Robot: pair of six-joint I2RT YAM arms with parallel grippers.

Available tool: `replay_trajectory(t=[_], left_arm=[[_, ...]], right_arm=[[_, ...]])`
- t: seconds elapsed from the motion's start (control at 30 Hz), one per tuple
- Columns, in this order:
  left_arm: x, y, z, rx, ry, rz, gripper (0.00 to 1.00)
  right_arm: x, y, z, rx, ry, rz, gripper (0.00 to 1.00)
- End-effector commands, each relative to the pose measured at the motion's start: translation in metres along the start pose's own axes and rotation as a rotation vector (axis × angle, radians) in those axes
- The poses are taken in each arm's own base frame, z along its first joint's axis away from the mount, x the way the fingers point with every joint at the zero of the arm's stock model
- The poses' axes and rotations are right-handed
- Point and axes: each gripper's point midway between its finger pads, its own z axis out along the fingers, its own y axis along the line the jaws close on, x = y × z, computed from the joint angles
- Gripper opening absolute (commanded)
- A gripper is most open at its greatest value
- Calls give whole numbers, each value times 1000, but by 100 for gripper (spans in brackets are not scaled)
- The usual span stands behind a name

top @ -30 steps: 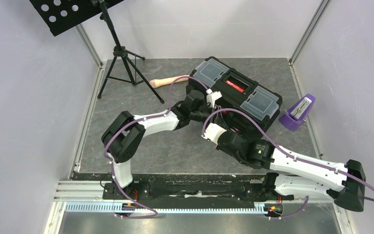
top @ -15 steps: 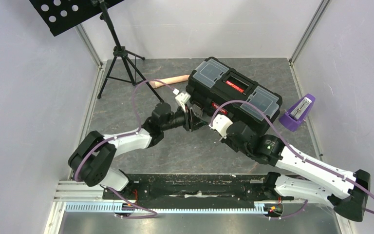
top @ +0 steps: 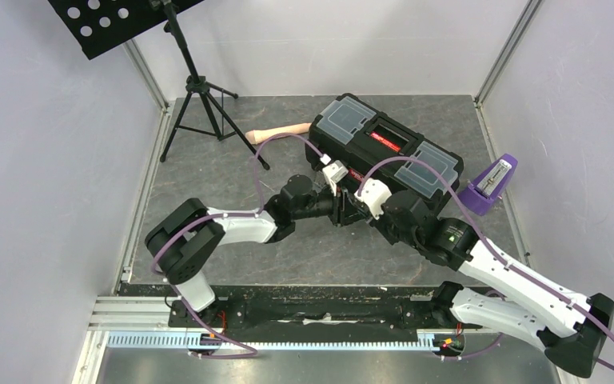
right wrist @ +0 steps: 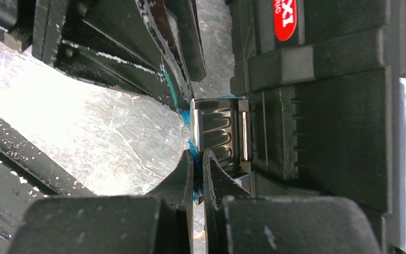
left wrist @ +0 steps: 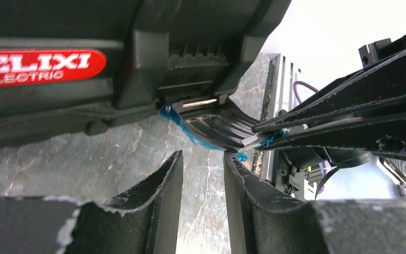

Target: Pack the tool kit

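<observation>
The black toolbox (top: 384,148) stands closed at the table's back, with two clear-lidded compartments and a red-labelled handle. Both grippers meet at its front latch. My right gripper (right wrist: 198,159) is shut on the blue edge of the ribbed black latch (right wrist: 219,135), which sticks out from the box front. My left gripper (left wrist: 203,159) is open by a narrow gap and empty, just below the same latch (left wrist: 217,124). The right gripper's fingers (left wrist: 338,116) reach in from the right in the left wrist view. Pliers and screwdrivers are out of view.
A beige cylindrical handle (top: 276,132) lies left of the toolbox. A purple stapler-like object (top: 489,186) sits at its right, near the wall. A black tripod stand (top: 200,96) stands at the back left. Frame rails edge the table.
My left gripper pulled back to the left, then swung right to the front latch. My right arm pushed forward to the toolbox front and closed on the latch edge.
</observation>
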Motion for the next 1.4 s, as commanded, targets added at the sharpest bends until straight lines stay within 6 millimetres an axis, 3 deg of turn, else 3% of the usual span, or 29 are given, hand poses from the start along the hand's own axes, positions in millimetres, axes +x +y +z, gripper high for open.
replay_trajectory(t=[0.0, 0.47, 0.67, 0.77, 1.07, 1.23, 1.37], left_arm=[[-29, -16, 19, 75, -74, 83, 40], [-42, -28, 42, 133, -104, 31, 40], [-40, -25, 47, 116, -83, 21, 40], [-41, -24, 49, 106, -76, 16, 40], [-40, -22, 55, 86, -48, -6, 40], [-40, -22, 55, 69, -31, -30, 40], [-40, -22, 53, 57, -20, -52, 40]], right_arm=[[-11, -30, -5, 142, -35, 37, 0], [-2, -71, -21, 390, -28, 91, 8], [0, -84, -30, 479, -28, 122, 32], [-2, -88, -34, 499, -41, 131, 36], [-16, -87, -38, 464, -76, 124, 35], [-29, -81, -34, 413, -92, 91, 20], [-24, -76, -20, 389, -53, 63, 7]])
